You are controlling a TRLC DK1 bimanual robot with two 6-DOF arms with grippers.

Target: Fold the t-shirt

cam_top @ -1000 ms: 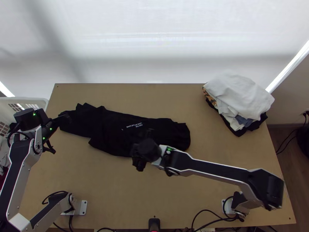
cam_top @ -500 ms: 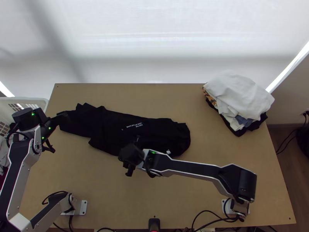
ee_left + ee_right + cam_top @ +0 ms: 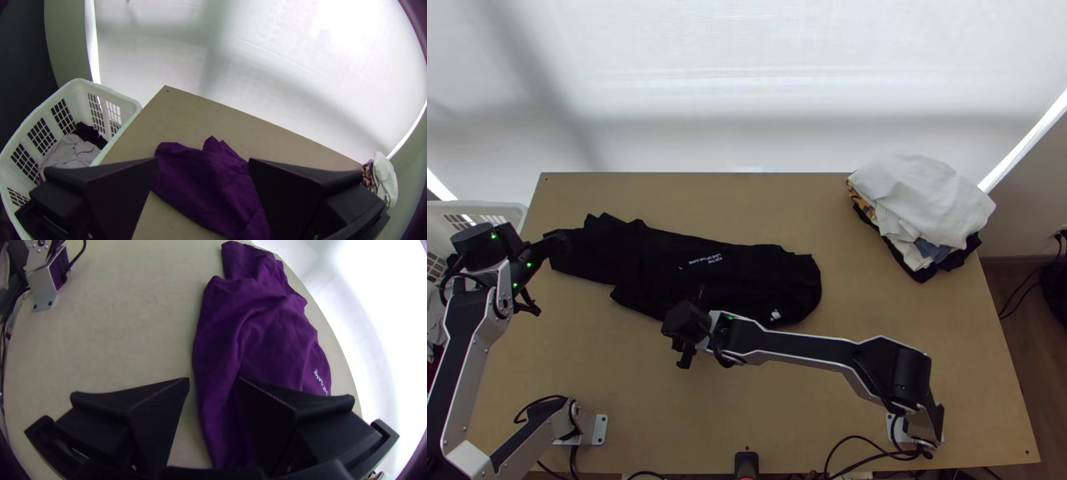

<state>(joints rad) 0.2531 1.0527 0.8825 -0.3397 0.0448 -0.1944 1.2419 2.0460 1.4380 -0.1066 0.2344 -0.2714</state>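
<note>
We see one black t-shirt (image 3: pixel 659 256) lying across the middle and left of the light wooden bench (image 3: pixel 667 400), in a long, narrow, wrinkled shape, partly folded and bunched toward its left end. Two short lines of small white lettering (image 3: pixel 707 260) sit on its upper side, upside down in the top view. One small white mark (image 3: pixel 775 315) is near the shirt's edge toward us, over to the right.

There are two arms, each with one gripper. The left gripper (image 3: pixel 549 272) is by the shirt's left end, its two black fingers spread wide, with cloth visible between them in its wrist view. The right gripper (image 3: pixel 689 328) is over the shirt's near edge, its two fingers also spread, one above bare bench and one above cloth. The left gripper does not touch the fabric; we cannot tell whether the right gripper does.

At the far right of the bench we find one pile of clothes: a white cloth (image 3: pixel 927 200) on top, with orange-and-black patterned, blue-grey and black fabric beneath. We cannot count all its pieces.

One white laundry basket (image 3: pixel 82 102) with grid openings stands beside the bench's left edge; in it we make out a grey garment (image 3: pixel 71 151) and a dark garment (image 3: pixel 89 134).
</note>
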